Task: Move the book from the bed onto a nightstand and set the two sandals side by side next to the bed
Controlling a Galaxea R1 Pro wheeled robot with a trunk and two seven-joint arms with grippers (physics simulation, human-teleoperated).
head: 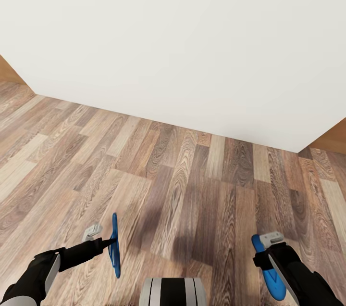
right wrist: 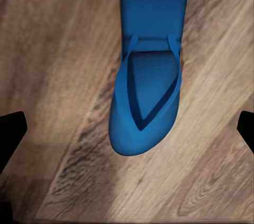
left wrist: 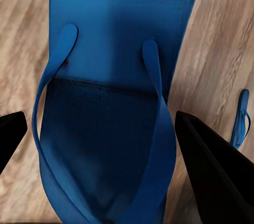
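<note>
Nearest, at the bottom of the head view, the left gripper [head: 102,242] has one sandal [head: 115,246] standing on edge, a thin blue line at lower left. In the left wrist view its dark fingers [left wrist: 211,176] sit wide on either side of the sole [left wrist: 106,145]. One is against the strap edge, while a sliver of floor shows beside the other, so I cannot tell whether the hold is firm. At lower right, the right gripper [head: 270,244] hovers over the second sandal [head: 272,274]. The right wrist view shows that sandal lying flat, strap up [right wrist: 148,86], with the fingertips [right wrist: 11,131] spread well clear of it. To pair them well, the left sandal probably needs turning sole-down and settling low onto the wood floor [head: 192,190], not dropping, with toes matched to its mate and the long edges parallel. Beyond the planks, a plain white wall [head: 192,41] fills the upper frame, so the row likely wants checking against the bed.
</note>
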